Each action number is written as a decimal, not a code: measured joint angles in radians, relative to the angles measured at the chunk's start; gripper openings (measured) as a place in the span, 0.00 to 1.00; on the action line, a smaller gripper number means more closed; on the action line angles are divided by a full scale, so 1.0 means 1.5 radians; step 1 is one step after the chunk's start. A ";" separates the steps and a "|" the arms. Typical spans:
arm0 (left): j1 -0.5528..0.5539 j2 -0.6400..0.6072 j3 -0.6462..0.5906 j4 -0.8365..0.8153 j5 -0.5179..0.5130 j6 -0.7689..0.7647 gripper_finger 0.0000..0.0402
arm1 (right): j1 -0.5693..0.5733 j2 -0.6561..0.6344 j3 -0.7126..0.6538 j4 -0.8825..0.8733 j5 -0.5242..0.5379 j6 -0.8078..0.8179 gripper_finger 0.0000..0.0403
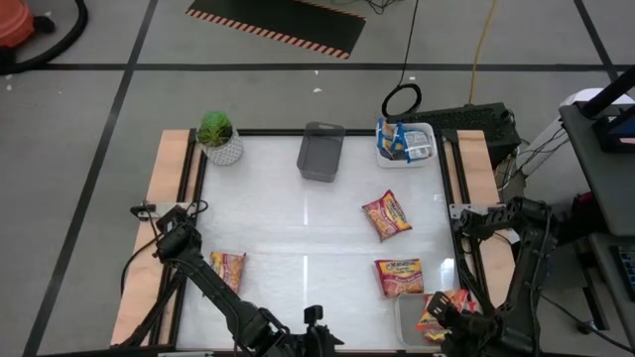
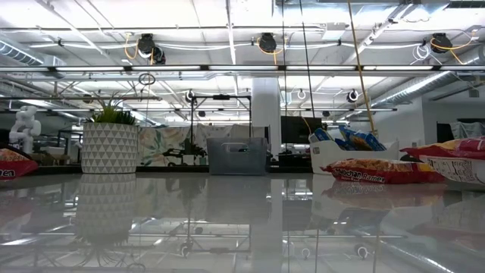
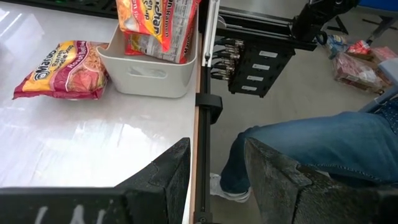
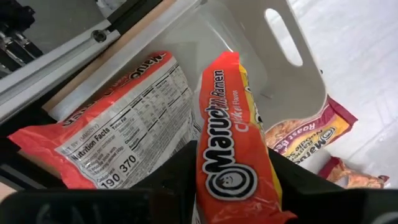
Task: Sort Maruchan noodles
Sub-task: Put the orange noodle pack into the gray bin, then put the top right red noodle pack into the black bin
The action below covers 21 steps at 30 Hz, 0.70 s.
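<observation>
Your right end effector (image 4: pixel 233 171) is clamping an orange packet (image 4: pixel 233 143), its long axis running into the white tray (image 4: pixel 292 68), where another packet (image 4: pixel 118 143) is lying; left end effector (image 3: pixel 214 165) is hanging apart

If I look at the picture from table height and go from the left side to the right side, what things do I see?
Red noodle packet at the edge → white potted plant → grey tray → white tray holding blue packets → red Maruchan packet lying flat.
</observation>
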 joint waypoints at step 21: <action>0.000 0.000 0.000 0.000 0.000 -0.011 0.39 | 0.000 -0.011 0.004 0.042 0.015 0.035 0.51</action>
